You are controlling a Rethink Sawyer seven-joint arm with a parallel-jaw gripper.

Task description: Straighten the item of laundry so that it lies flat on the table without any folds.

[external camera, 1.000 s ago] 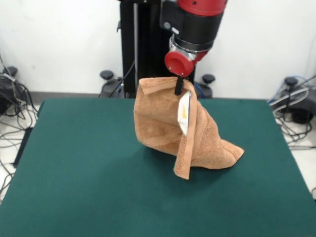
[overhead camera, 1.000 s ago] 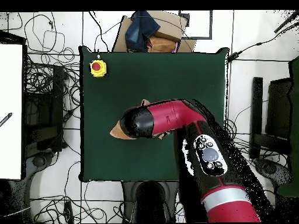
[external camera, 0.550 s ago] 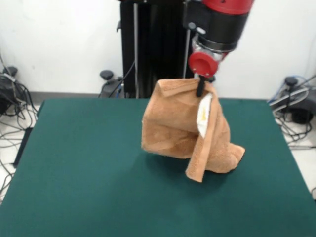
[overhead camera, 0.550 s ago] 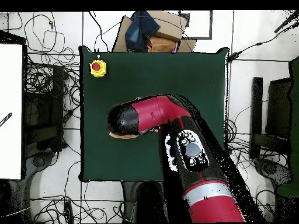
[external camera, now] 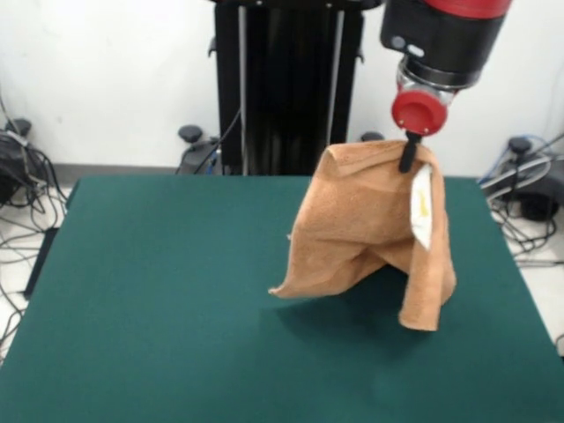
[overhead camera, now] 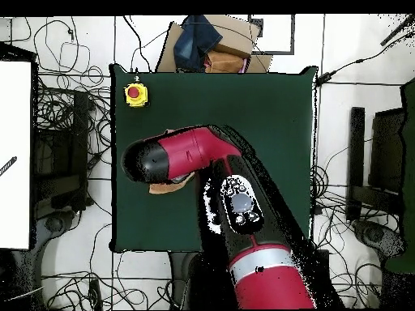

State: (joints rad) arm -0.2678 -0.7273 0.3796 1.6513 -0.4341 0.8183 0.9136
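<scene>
Hanging from the gripper (external camera: 407, 157), the towel (external camera: 370, 225) is drooping over the table (external camera: 159, 291) toward 8 o'clock. The fingers are pinching its top edge. It looks soft, light and floppy; grabbing a corner seems best for spreading it.

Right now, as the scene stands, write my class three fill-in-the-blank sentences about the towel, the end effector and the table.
1. The end effector is shut on the towel's ____ edge.
2. The small tag on the hanging towel is ____ in colour.
3. The yellow box at a corner of the green table carries a ____ button.

Missing words: top; white; red
</scene>
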